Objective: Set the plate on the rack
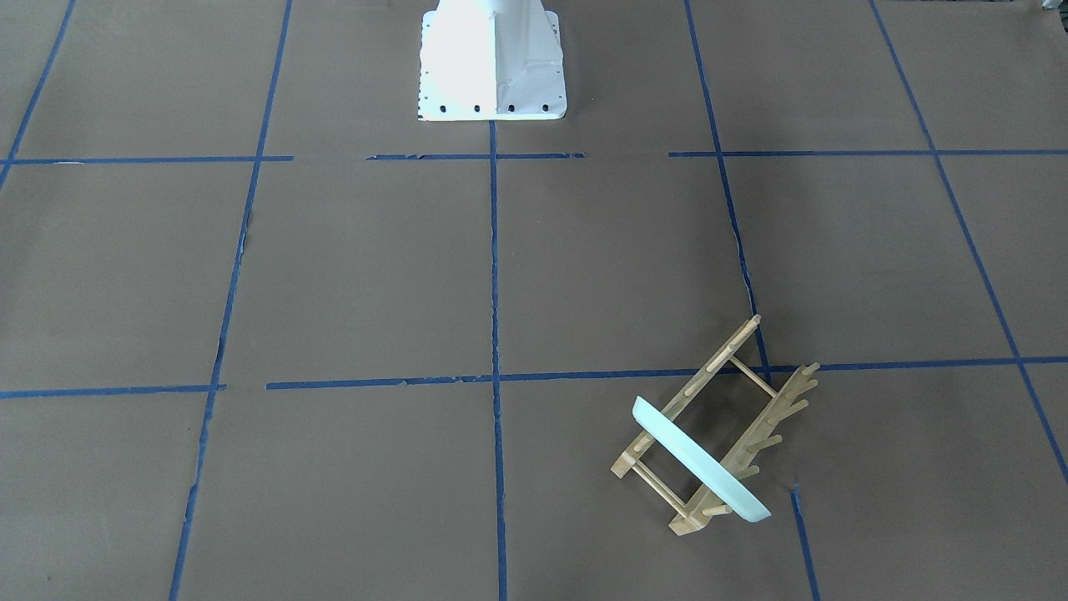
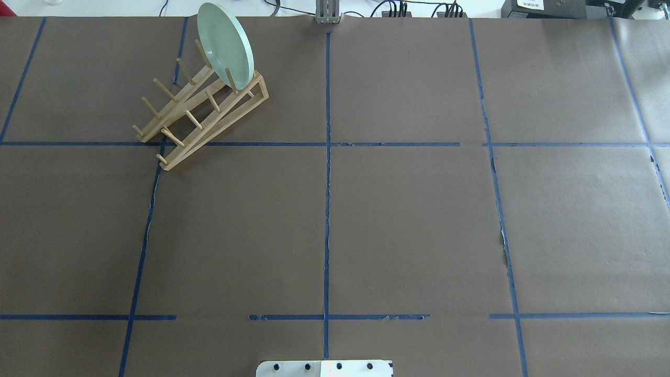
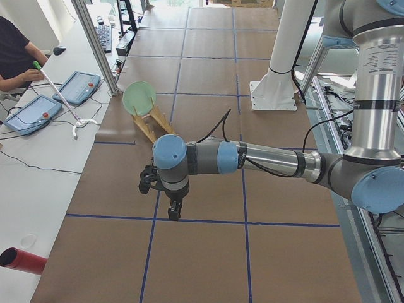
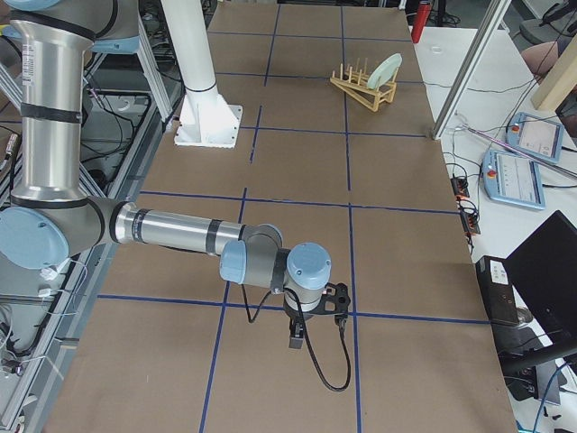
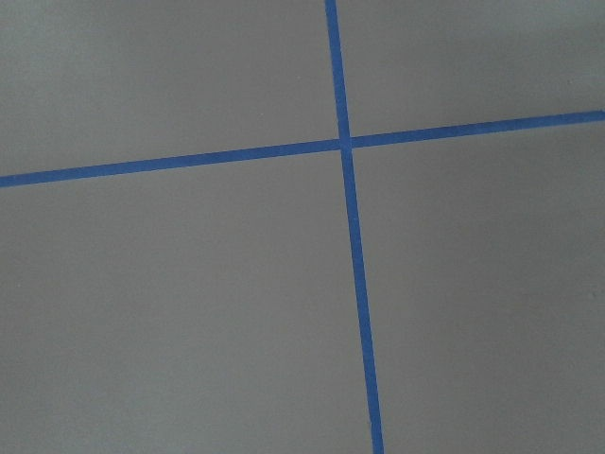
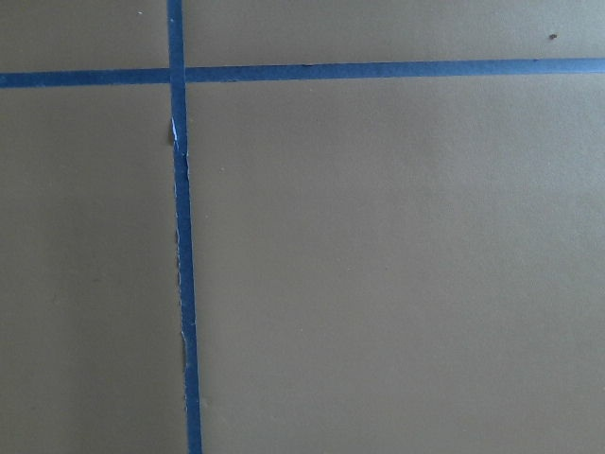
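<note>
The pale mint-green plate stands on edge between the pegs at one end of the light wooden rack, at the table's far left. It also shows in the front view, the plate across the rack. Both arms are far from it and show only in the side views. The left gripper points down at the table paper; the right gripper does the same. I cannot tell whether either is open or shut. The wrist views show only brown paper and blue tape.
The white robot pedestal stands at the table's robot side. Blue tape lines grid the brown paper. Beside the table on the operators' side are tablets, a seated person and a red cylinder.
</note>
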You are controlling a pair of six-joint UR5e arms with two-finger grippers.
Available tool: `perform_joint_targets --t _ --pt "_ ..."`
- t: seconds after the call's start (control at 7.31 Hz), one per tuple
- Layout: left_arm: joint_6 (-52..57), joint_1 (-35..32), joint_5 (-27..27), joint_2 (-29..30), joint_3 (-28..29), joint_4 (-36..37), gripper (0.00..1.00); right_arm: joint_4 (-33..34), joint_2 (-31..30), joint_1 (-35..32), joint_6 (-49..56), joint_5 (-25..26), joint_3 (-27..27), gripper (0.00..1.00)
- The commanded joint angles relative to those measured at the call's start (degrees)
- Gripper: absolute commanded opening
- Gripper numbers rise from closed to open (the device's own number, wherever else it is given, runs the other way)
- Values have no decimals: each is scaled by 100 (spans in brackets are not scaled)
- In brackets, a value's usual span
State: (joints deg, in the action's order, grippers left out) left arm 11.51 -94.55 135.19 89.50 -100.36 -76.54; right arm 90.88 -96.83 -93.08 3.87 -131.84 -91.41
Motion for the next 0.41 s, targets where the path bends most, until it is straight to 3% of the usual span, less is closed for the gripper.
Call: perform_joint_targets --t 0.0,0.27 --pt "1 -2 -1 164 -27 157 100 0 6 0 0 0 0 100" --pt "1 -2 -1 155 -71 166 100 0 6 0 0 0 0 100"
